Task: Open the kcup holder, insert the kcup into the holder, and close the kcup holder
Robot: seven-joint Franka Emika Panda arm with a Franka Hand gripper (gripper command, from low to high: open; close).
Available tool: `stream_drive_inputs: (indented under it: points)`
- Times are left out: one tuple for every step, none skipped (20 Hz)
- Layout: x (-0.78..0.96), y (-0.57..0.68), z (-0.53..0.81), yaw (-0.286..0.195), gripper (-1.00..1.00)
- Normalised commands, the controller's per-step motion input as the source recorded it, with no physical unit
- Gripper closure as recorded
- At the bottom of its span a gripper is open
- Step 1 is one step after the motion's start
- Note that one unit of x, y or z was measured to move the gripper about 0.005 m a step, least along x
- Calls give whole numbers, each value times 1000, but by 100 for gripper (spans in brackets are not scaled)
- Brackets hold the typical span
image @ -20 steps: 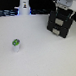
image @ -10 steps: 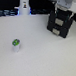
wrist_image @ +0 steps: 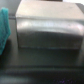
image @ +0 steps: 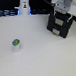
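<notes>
The kcup, a small pale pod with a bright green top, stands alone on the white table toward the exterior view's left. The kcup holder, a black boxy unit, stands at the far right of the exterior view. My gripper, a white hand, hangs right above the holder, far from the kcup. Its fingers are too blurred to read as open or shut. The wrist view is filled by a grey box-shaped surface, seen close up. One finger but no kcup shows there.
A tall white bottle-shaped object stands at the back of the table, toward the exterior view's left, before a dark background. A teal-padded finger shows at one edge of the wrist view. The white table stretches between kcup and holder.
</notes>
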Motion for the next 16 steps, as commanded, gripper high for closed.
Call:
stream_drive_inputs:
  points:
    - [-335, 24, -385, -17, -100]
    - [-319, 27, -344, -11, -100]
    - [-264, 17, -281, -13, -100]
    - [-212, 28, -229, -20, -100]
    - [-191, 47, -206, -29, 100]
    - [-110, 34, -110, -46, 100]
    - [-18, 7, -12, -27, 100]
    - [7, -8, -3, -16, 100]
    - [10, -14, -3, -10, 100]
    - [12, -2, 0, -17, 100]
    - [17, -6, 1, -14, 100]
    - [10, -12, -3, -13, 100]
    - [14, -11, -3, -13, 100]
    - [14, -11, -3, -11, 100]
    - [16, -8, -2, -10, 100]
    - [14, -11, -2, -10, 100]
